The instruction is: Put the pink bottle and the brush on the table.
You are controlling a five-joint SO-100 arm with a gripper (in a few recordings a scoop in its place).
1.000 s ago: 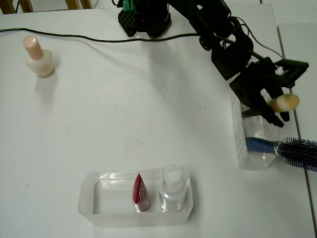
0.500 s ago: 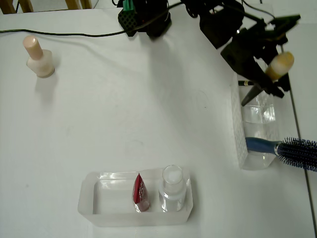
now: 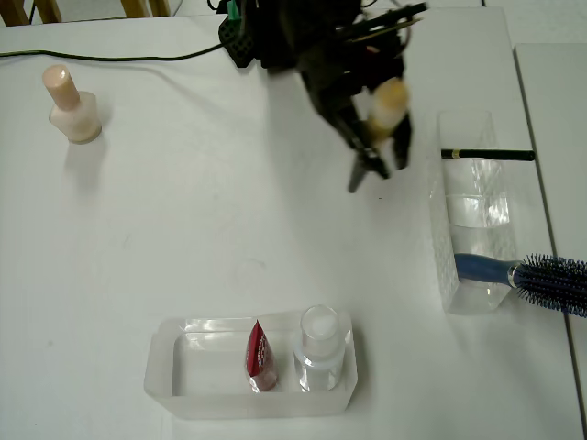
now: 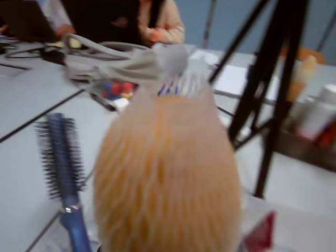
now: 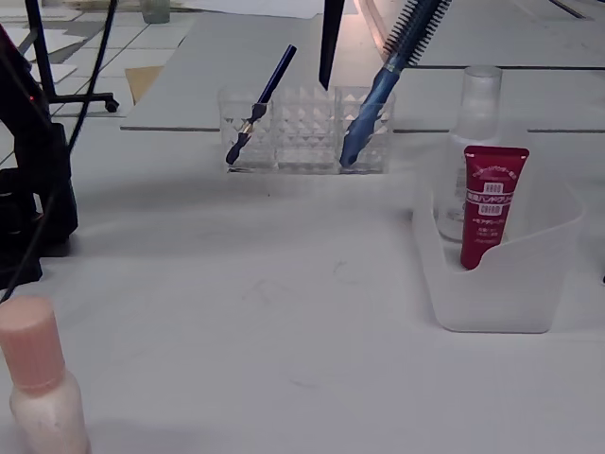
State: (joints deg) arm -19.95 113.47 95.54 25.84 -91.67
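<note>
Nearest you in the fixed view, lower left of the frame, the pink bottle (image 5: 40,378) stands upright on the table (image 5: 246,312); in the overhead view it sits at upper left (image 3: 71,105), well apart from everything else — that half of the job looks done. At lower centre of the overhead view the clear tray (image 3: 174,385) holds the red tube (image 3: 260,357) and the clear bottle (image 3: 320,346); leave both alone. At the right edge the clear organizer (image 3: 470,220) keeps the blue hairbrush (image 3: 541,280) and the thin dark pencil (image 3: 486,154). Farthest, upper centre, the gripper (image 3: 371,151) carries the brush (image 3: 387,103) above bare table, left of the organizer; its cream bristles (image 4: 168,178) crowd the wrist view, so the fingers look clamped on the handle, though the contact itself is blurred. You are mid-carry, I judge; next, lower over open tabletop clear of the tray, then let go — low, so it doesn't roll.
</note>
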